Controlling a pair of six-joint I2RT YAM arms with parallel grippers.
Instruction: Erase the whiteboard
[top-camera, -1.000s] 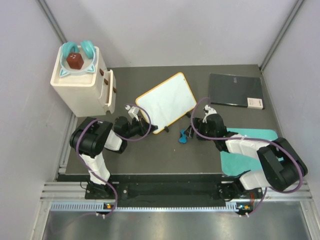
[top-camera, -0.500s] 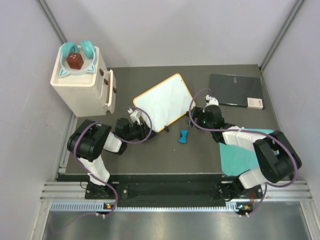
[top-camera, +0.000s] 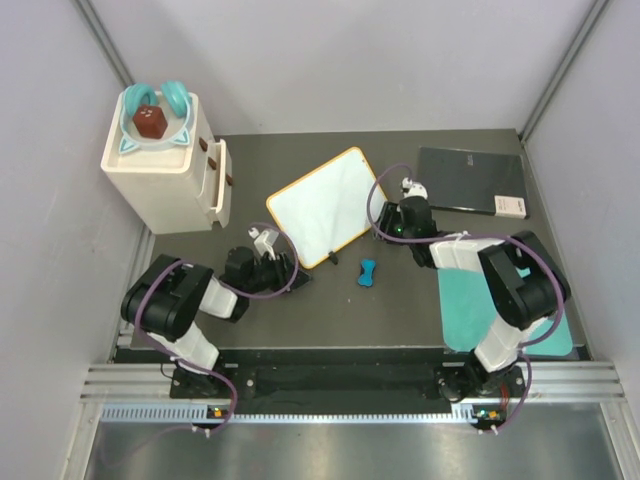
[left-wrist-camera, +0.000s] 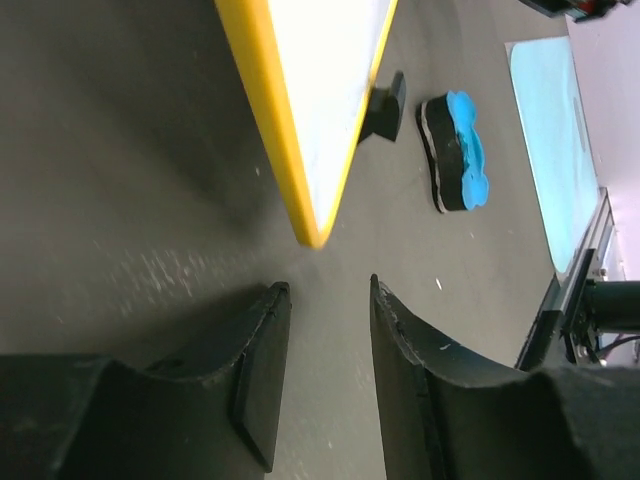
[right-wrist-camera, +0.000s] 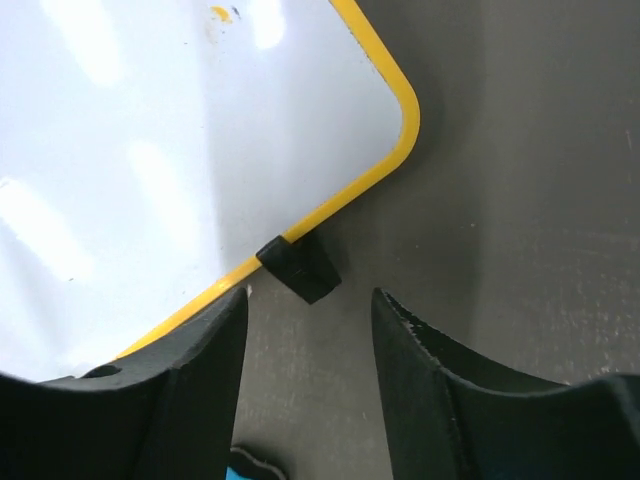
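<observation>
The whiteboard (top-camera: 328, 205), white with a yellow frame, stands tilted on the dark table. It also shows in the left wrist view (left-wrist-camera: 320, 80) and the right wrist view (right-wrist-camera: 150, 150), where a small yellow mark sits near its top. A blue and black eraser (top-camera: 368, 271) lies on the table below the board's near edge, also seen in the left wrist view (left-wrist-camera: 455, 150). My left gripper (top-camera: 290, 268) (left-wrist-camera: 325, 290) is open and empty, just short of the board's near corner. My right gripper (top-camera: 380, 230) (right-wrist-camera: 310, 295) is open and empty, by a black foot (right-wrist-camera: 300, 268) on the board's edge.
A white drawer cabinet (top-camera: 165, 170) with teal headphones on top stands at the back left. A dark grey slab (top-camera: 470, 180) lies at the back right. A teal mat (top-camera: 500, 310) lies at the near right.
My right gripper left the eraser on the table and moved away from it up to the board's right edge. My left gripper drew back from the board's left edge toward the near left.
</observation>
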